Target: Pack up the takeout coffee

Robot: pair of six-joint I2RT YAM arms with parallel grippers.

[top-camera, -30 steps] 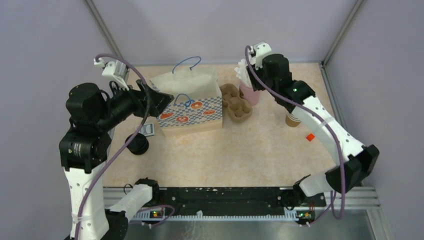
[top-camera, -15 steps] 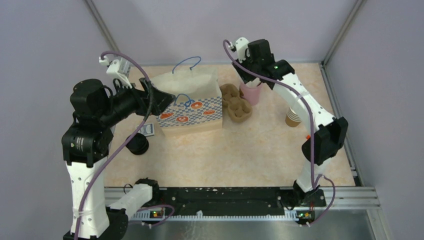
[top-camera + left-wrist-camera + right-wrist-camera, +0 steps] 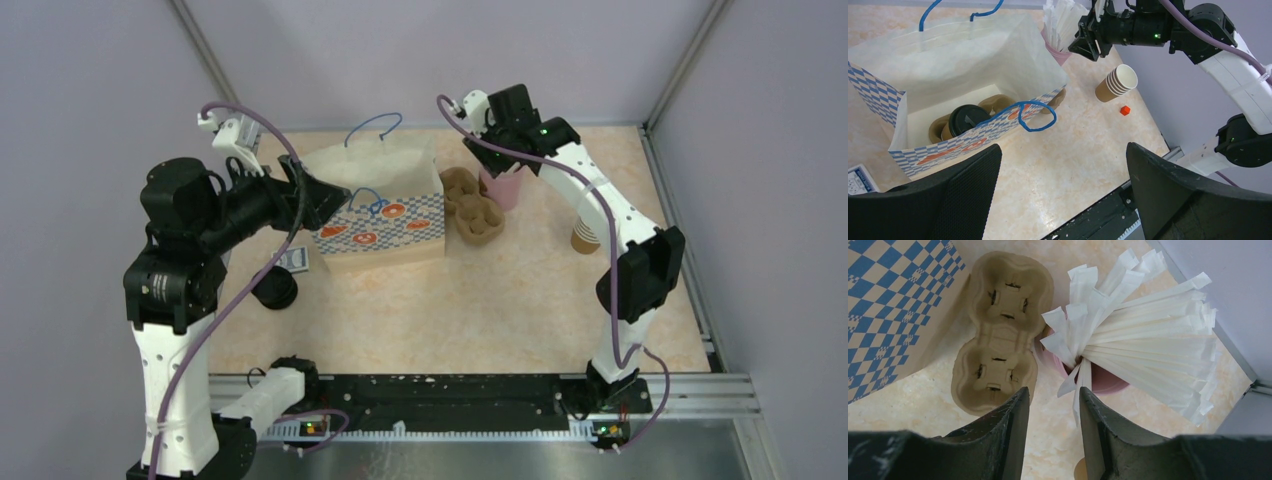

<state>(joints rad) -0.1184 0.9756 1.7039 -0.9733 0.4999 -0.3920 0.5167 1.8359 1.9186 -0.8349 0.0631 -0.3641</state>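
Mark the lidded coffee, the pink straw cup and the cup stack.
takeout coffee [image 3: 968, 119], left wrist view, black lid.
pink straw cup [image 3: 1110, 381], right wrist view, pink wall.
cup stack [image 3: 1111, 86], left wrist view, brown side.

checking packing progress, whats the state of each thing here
bag, upright, open
coffee, lidded, inside bag
outer carrier, empty
straw cup, upright, full
cup stack, nested, lidless
left gripper, wide open, empty
right gripper, partly open over straw cup

Robot lab cell: plain lilac walls [image 3: 450, 50], metal corner posts [image 3: 678, 70], marbled tabletop [image 3: 500, 300], base rail [image 3: 450, 390].
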